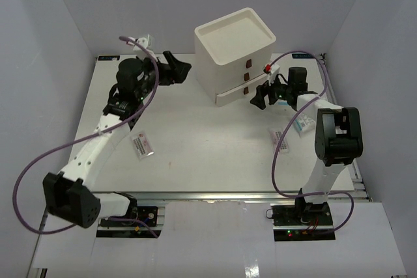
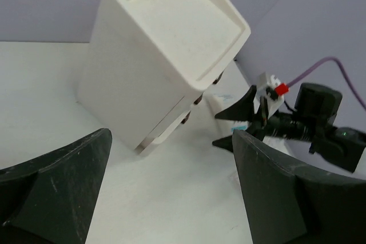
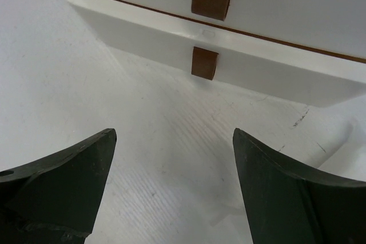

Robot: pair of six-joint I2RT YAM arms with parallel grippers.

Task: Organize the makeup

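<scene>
A flat white sachet with pink print (image 1: 142, 144) lies on the table left of centre. Two more sachets (image 1: 281, 138), one with blue print (image 1: 301, 124), lie beside the right arm. My left gripper (image 1: 179, 66) is open and empty, held left of the white three-drawer box (image 1: 234, 53); its wrist view shows the box and the right gripper beyond the fingers (image 2: 171, 141). My right gripper (image 1: 258, 96) is open and empty, just in front of the box's bottom drawer (image 3: 229, 67), which stands slightly pulled out. Its brown handle (image 3: 205, 63) lies ahead of the open jaws (image 3: 174, 135). No sponges or tubes are in view.
The box has a shallow tray top (image 2: 177, 21) and stands at the back centre. White walls enclose the table on three sides. Purple cables loop off both arms (image 1: 39, 161). In the left wrist view the right gripper (image 2: 251, 118) shows beside the box.
</scene>
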